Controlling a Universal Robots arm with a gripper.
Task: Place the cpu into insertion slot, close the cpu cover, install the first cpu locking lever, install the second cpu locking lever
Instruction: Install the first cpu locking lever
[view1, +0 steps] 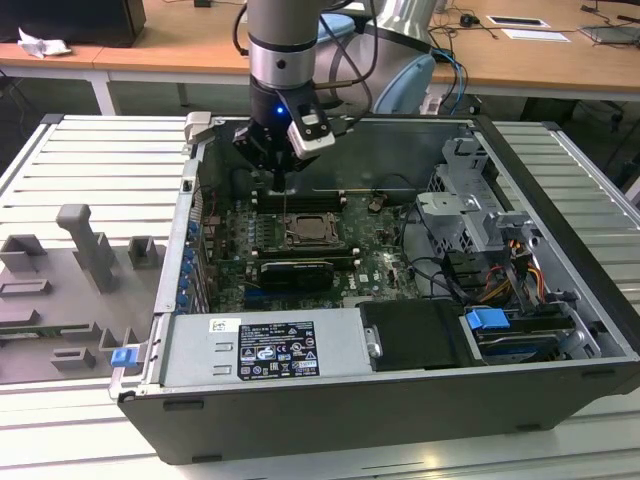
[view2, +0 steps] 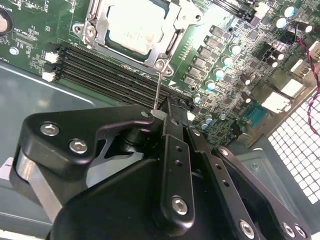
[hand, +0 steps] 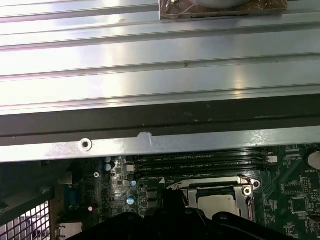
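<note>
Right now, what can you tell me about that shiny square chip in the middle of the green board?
The cpu is a flat square chip with a pale silver-grey metal top. It lies flat in the insertion slot among green circuit board, with the cpu cover, a thin silver frame, closed around its edges. A thin wire lever rises from the socket's corner toward the gripper.

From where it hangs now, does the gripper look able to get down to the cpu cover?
Probably yes. The gripper hangs inside the open case just behind the cpu cover, and nothing stands between them; only low memory slots lie below it.
</note>
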